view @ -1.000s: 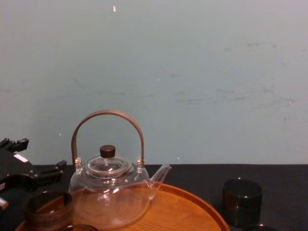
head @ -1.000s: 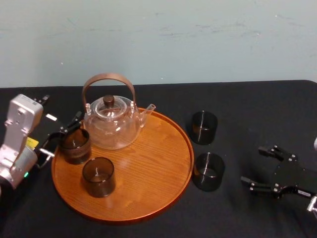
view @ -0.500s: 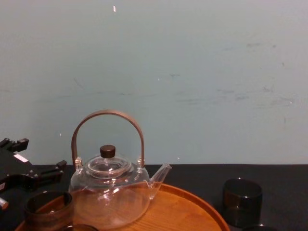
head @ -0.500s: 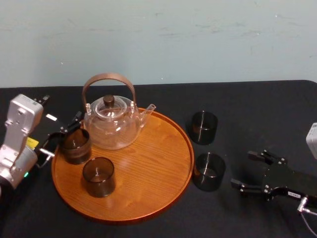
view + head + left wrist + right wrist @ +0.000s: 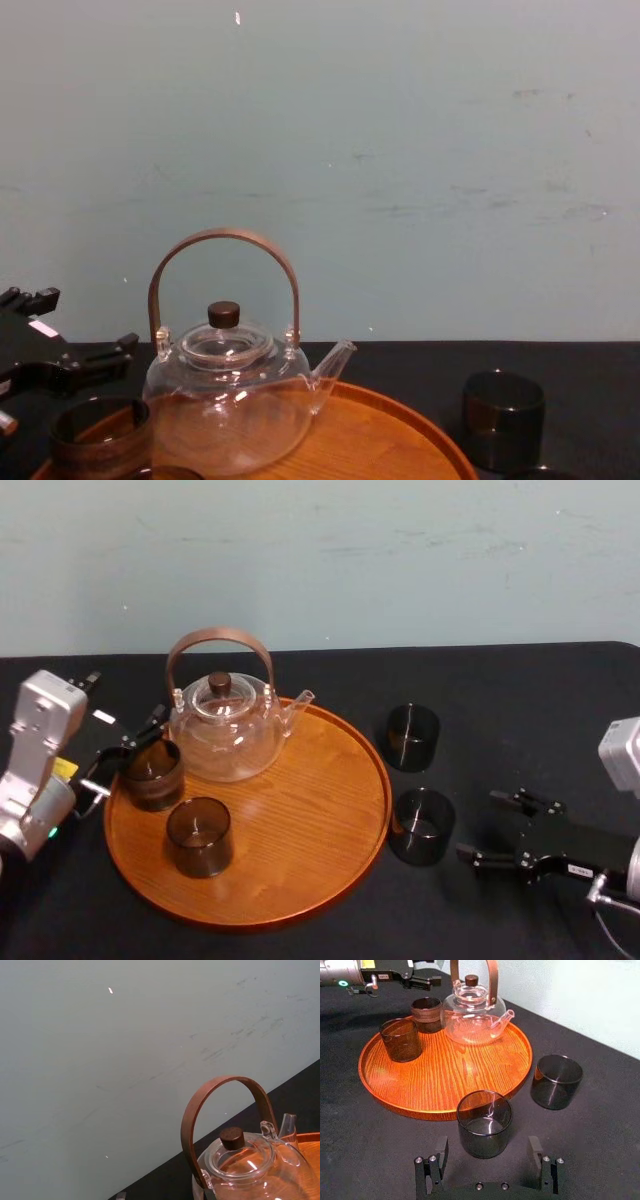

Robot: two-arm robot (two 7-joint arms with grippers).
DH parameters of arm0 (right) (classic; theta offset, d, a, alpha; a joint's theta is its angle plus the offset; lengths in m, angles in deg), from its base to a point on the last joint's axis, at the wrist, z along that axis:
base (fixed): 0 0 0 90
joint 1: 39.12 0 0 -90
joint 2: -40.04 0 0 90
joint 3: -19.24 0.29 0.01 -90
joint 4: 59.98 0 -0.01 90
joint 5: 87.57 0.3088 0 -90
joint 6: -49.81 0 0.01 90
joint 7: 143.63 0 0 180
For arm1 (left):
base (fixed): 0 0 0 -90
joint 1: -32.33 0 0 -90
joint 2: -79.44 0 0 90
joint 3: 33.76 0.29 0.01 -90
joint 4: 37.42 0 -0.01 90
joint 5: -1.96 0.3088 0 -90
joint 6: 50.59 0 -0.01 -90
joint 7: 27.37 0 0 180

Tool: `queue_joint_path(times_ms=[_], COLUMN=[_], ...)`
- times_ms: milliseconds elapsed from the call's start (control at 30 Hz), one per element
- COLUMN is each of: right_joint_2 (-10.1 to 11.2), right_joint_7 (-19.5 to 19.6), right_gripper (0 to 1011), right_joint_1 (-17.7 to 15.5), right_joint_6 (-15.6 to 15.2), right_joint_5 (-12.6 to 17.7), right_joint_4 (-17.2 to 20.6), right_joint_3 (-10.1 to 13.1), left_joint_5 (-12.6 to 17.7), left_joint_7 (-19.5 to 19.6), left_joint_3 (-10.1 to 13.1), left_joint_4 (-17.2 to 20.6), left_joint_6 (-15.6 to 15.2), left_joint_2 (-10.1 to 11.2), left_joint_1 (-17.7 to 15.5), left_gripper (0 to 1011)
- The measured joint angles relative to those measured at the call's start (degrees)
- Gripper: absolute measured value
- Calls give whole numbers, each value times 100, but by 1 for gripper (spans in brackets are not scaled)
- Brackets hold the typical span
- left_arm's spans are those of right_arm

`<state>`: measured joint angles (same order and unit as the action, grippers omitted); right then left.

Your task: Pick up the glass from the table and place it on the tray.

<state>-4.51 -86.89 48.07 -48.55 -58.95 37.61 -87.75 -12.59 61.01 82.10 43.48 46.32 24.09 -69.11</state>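
Glass (image 5: 421, 826) sits on the bench (image 5: 520, 710), lower right of frame, just off the tray (image 5: 300, 800). Right gripper (image 5: 478, 825) is spread wide right beside it with nothing grabbed yet, so the whole lift-and-place is left. Left gripper (image 5: 125, 752) idles with its fingers apart at the tray's left rim.

Back wall (image 5: 420, 550): plain, pale blue-green, evenly lit. Faint dark scuff marks (image 5: 480, 208) streak across it, with one small bright speck (image 5: 237, 17) high up. Table (image 5: 540, 710), black cloth, runs from under the right gripper (image 5: 478, 825) away to the wall's foot.
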Motion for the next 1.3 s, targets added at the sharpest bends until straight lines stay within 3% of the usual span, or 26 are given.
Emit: queue_joint_path(times_ms=[467,1300], right_joint_2=[-58,-322], right_joint_7=[43,-82], right_gripper=[1002,1002], right_joint_1=[499,1312], right_joint_6=[-535,-807], right_joint_5=[8,-163], right_joint_4=[-207,-699], right_joint_3=[-416,-1035], left_joint_5=[0,0], left_joint_7=[0,0], left_joint_3=[0,0], left_joint_4=[0,0], left_joint_6=[0,0], left_joint_2=[0,0], left_joint_1=[0,0], left_gripper=[1001,1001])
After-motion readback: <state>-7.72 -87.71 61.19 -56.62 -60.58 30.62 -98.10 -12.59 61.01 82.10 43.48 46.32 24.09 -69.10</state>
